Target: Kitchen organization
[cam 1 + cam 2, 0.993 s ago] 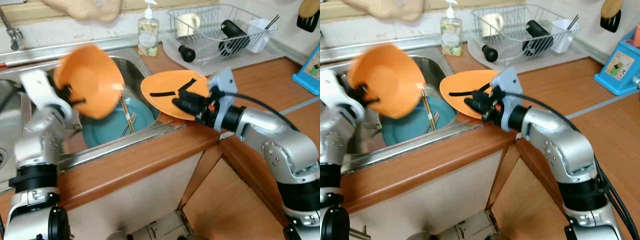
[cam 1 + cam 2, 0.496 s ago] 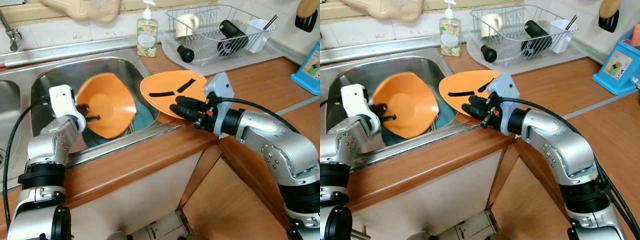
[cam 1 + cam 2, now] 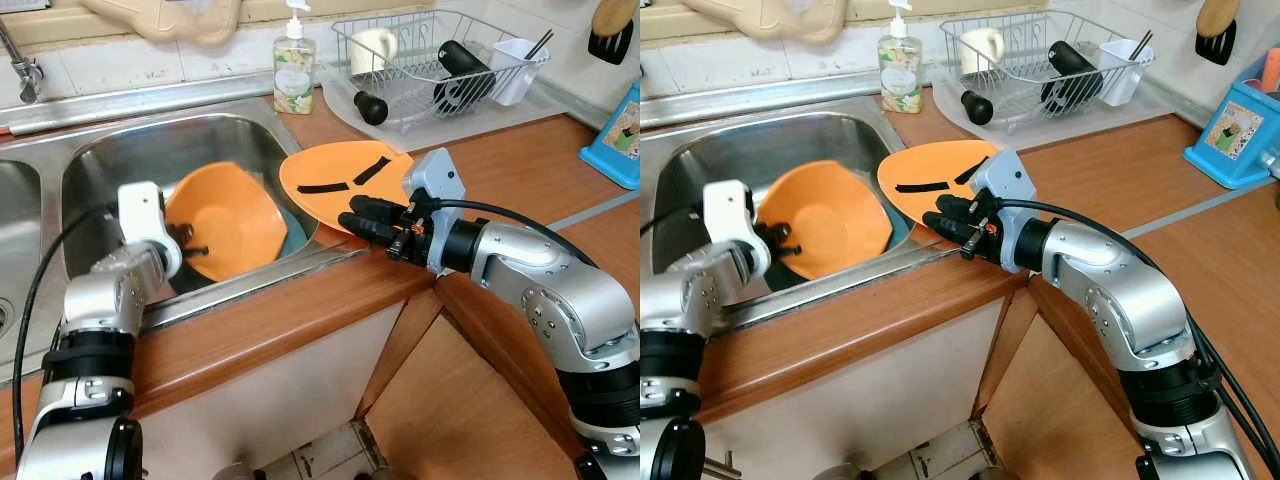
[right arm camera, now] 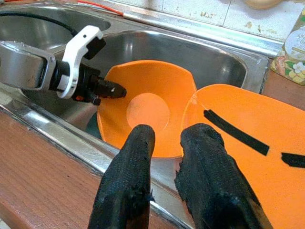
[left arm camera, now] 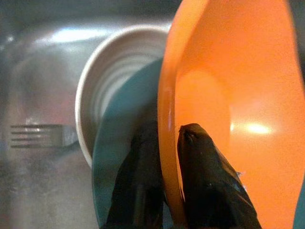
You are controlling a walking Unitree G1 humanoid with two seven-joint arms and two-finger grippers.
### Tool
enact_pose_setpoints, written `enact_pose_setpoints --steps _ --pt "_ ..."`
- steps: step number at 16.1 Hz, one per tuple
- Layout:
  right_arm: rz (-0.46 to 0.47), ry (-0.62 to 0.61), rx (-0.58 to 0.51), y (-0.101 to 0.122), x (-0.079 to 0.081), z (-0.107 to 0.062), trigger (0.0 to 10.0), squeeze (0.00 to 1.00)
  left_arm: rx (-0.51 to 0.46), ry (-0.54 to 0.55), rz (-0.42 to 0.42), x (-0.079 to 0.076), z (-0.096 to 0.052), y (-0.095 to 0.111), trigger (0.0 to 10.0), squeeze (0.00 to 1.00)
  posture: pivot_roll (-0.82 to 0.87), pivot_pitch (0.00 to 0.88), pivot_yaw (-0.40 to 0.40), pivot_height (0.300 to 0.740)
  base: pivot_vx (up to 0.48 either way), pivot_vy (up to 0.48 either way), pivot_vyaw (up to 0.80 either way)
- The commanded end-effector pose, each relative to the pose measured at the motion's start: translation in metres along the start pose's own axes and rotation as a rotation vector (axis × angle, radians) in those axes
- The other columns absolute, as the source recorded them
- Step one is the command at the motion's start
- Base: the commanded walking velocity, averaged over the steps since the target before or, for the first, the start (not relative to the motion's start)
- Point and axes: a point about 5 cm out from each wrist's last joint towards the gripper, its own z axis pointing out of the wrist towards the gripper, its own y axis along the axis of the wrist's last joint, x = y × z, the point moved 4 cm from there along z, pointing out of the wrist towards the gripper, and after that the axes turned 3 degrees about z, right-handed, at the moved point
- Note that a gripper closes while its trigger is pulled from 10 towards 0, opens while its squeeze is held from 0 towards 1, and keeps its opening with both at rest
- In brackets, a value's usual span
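Note:
An orange bowl leans tilted inside the steel sink, resting on a teal plate. My left gripper is shut on the bowl's near rim, one finger inside and one outside. A flat orange plate with black strips lies on the counter beside the sink, overhanging its right rim. My right gripper hovers at that plate's near edge, its fingers slightly open with nothing between them.
A white ribbed bowl and a fork lie in the sink under the dishes. A soap bottle and a dish rack with a mug and utensils stand behind. A blue box sits far right. The wooden counter edge runs in front.
My left gripper has brought the orange bowl down from above the sink rim into the basin, onto the teal plate. The right gripper has stayed at the plate's edge, shifting only slightly.

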Motion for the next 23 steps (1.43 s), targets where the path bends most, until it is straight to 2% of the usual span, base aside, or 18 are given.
enact_pose_setpoints --steps 1,4,7,9,11,12,13,14,16,17,19,21,23 --pt "-0.027 0.015 0.001 0.002 0.003 0.000 10.0 0.00 -0.011 -0.006 0.021 -0.001 -0.002 0.004 10.0 1.00 -0.21 0.000 -0.004 0.740 0.000 0.000 0.00" --pt "-0.025 -0.021 0.016 -0.001 -0.003 0.001 10.0 0.00 -0.057 0.035 0.031 0.006 -0.003 0.013 10.0 1.00 -0.21 0.000 -0.003 0.740 0.000 0.000 0.00" --pt "0.005 -0.114 0.029 -0.004 -0.018 0.002 10.0 0.00 -0.127 0.052 0.052 0.010 -0.006 0.025 10.0 1.00 -0.20 0.000 -0.003 0.740 0.000 0.000 0.00" --pt "0.039 -0.227 0.037 -0.006 -0.037 0.001 10.0 0.00 -0.242 0.040 0.158 0.008 -0.010 0.043 10.0 1.00 -0.20 0.000 -0.002 0.740 0.000 0.000 0.00" --pt "0.068 -0.305 0.037 -0.006 -0.050 -0.002 10.0 0.00 -0.309 0.020 0.144 0.003 -0.013 0.053 10.0 1.00 -0.20 0.000 -0.002 0.740 0.000 0.000 0.00" --pt "0.134 -0.421 0.022 -0.007 -0.069 -0.008 10.0 0.00 -0.409 -0.002 0.183 -0.004 -0.019 0.069 10.0 1.00 -0.20 0.000 -0.003 0.740 0.000 0.000 0.00" --pt "0.168 -0.466 0.010 -0.008 -0.077 -0.011 10.0 0.91 -0.448 -0.024 0.185 -0.009 -0.022 0.076 10.0 1.00 -0.20 0.000 -0.003 0.740 0.000 0.000 0.00" --pt "0.189 -0.504 -0.001 -0.008 -0.084 -0.014 10.0 1.00 -0.469 -0.042 0.187 -0.013 -0.024 0.080 10.0 1.00 -0.20 0.000 -0.002 0.740 0.000 0.000 0.00" --pt "0.245 -0.589 -0.022 -0.010 -0.098 -0.021 10.0 1.00 -0.493 -0.077 0.172 -0.019 -0.024 0.082 10.0 1.00 -0.20 0.000 -0.002 0.740 0.000 0.000 0.00" --pt "0.287 -0.635 -0.042 -0.012 -0.105 -0.024 10.0 1.00 -0.498 -0.120 0.117 -0.024 -0.025 0.082 10.0 1.00 -0.21 0.000 0.005 0.740 0.000 0.000 0.00" --pt "0.371 -0.703 -0.080 -0.016 -0.118 -0.029 10.0 1.00 -0.484 -0.259 -0.045 -0.041 -0.025 0.080 10.0 1.00 -0.21 0.000 0.010 0.740 0.000 0.000 0.00" --pt "0.434 -0.714 -0.110 -0.018 -0.125 -0.027 10.0 1.00 -0.414 -0.362 -0.141 -0.057 -0.021 0.072 10.0 1.00 -0.21 0.000 0.011 0.740 0.000 0.000 0.00" --pt "0.492 -0.694 -0.093 -0.027 -0.127 -0.020 10.0 1.00 -0.335 -0.422 -0.289 -0.072 -0.010 0.062 10.0 1.00 -0.21 0.000 0.018 0.740 0.000 0.000 0.00"
